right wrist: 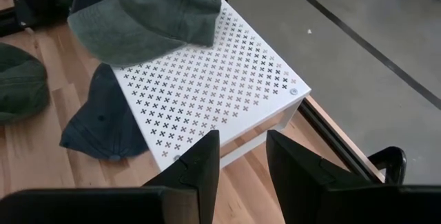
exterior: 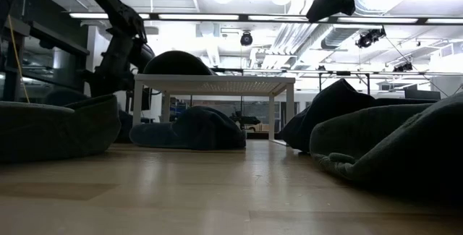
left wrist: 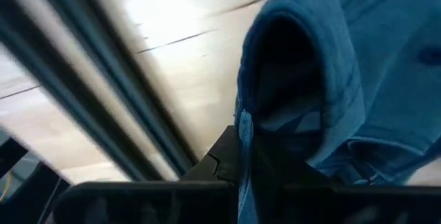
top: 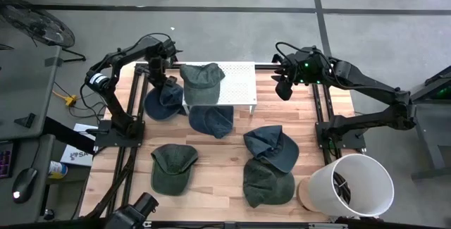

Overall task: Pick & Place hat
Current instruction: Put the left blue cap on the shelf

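Blue cap (left wrist: 331,79) is pinched in the lowered left gripper's (top: 159,81) clenched jaws; right gripper (top: 284,88) hovers, jaws apart.

The light wooden plank counter (top: 218,162) carries a white perforated metal shelf (top: 236,81) with one green fabric cap (top: 201,81) on top. Directly on the planks lie two blue caps (top: 211,120), a third blue cap (top: 271,146), two more green caps (top: 173,167) and a white cylindrical bin (top: 349,187).

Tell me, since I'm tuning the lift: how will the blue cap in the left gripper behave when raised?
Probably floppy: the blue cap folds where the left gripper has shut on it. Likely light, being thin cloth. It may sag or swing from that one pinched edge; its brim could brush the white shelf beside it.
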Available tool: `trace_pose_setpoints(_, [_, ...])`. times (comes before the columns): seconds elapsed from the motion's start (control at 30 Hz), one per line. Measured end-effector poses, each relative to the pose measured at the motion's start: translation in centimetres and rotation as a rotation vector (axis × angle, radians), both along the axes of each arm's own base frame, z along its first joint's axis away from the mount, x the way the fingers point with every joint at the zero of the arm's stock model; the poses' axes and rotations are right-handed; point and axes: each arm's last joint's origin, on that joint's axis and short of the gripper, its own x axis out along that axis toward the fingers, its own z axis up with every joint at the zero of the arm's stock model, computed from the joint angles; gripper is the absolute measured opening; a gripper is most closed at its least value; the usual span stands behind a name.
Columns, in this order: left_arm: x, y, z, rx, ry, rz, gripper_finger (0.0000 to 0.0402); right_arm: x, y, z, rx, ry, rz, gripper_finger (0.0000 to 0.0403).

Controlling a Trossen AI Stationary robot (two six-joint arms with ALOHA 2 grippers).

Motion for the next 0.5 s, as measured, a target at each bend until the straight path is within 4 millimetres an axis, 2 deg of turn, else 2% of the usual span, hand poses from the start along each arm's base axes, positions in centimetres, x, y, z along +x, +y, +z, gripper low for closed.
trace_pose_setpoints(0.17, [0.4,0.2,2.3,0.04,0.069,0.0,0.0007,0.1,0.0,0.1,-0.005,-0.01,0.001,0.0114])
trace_pose_setpoints(0.5, [0.8,-0.3,8.7,0.21,0.139,0.003,0.0007,0.1,0.0,0.1,-0.008,-0.01,0.003,0.0114])
